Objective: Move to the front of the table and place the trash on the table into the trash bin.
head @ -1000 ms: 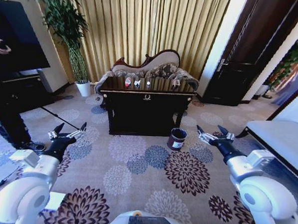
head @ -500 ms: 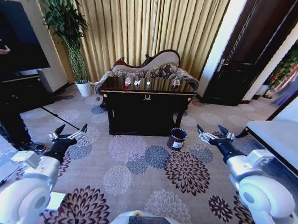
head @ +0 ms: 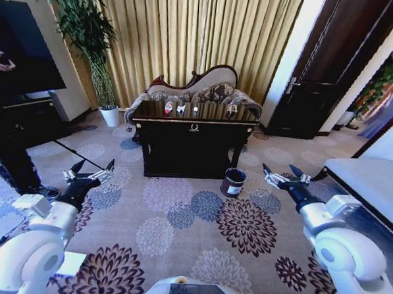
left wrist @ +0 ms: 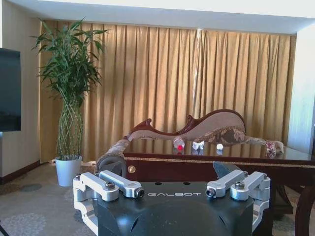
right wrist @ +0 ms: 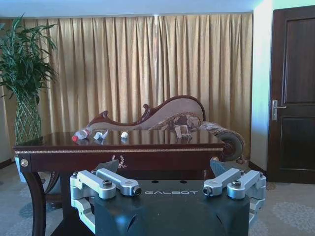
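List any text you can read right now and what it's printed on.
"GALBOT": on the left end effector housing, left wrist view.
"GALBOT": on the right end effector housing, right wrist view.
White label on the trash bin: too small to read.
Red label on the bottle: too small to read.
Gold emblem on the table: a sign, not legible.

Daylight glows through curtains [head: 202,42]; glare on table [head: 195,112]; head view edges bowed.

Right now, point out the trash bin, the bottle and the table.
trash bin [head: 233,182]: head view, front wall near the white label.
bottle [right wrist: 80,134]: right wrist view, clear body beside the red end.
table [head: 193,147]: head view, dark front panel below the gold emblem.
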You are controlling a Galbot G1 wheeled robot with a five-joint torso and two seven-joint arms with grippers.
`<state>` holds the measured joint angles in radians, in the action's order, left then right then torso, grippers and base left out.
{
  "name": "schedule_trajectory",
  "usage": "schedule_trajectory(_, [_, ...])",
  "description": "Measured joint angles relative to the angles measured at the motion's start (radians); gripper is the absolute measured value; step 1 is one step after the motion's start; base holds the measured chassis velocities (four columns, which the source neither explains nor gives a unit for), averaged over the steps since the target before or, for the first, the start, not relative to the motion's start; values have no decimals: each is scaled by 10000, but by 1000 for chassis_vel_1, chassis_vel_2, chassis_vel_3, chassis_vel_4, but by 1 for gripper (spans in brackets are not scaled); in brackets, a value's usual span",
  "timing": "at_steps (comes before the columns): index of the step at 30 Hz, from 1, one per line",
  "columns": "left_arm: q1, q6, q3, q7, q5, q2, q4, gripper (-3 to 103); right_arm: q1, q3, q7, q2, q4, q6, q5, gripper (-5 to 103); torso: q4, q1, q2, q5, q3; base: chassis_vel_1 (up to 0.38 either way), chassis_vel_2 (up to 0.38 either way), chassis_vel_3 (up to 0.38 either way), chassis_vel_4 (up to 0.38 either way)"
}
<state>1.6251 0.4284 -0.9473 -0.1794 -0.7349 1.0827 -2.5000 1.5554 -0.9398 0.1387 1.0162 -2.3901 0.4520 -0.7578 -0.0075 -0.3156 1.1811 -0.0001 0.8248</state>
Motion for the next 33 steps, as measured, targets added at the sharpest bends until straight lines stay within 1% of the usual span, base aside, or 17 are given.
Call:
schedule_trajectory(5, [26, 27, -46, -35, -34, -87, 0, 100, -205, 36, 5, -134, 154, 9, -131, 100, 1, 0, 0, 1, 0, 0, 0, 0, 0])
schedule_trajectory(12, [88, 35, -47, -200, -136, 0, 0, 100, 29, 2, 6, -9, -76, 15, -123, 100, 0, 0, 0, 1, 0, 0, 0, 0, 0])
schedule_trajectory(16, [128, 43, -70, -216, -148, 31, 0, 100, 201, -129, 6, -17, -186, -125, -89, 100, 0, 0, 0, 0, 0, 0, 0, 0, 0])
schedule_trajectory(33, [134, 49, -47, -196, -124, 3, 0, 100, -3, -33, -84, 54, -146, -124, -345, 100, 0, 1, 0, 1, 0, 0, 0, 0, 0])
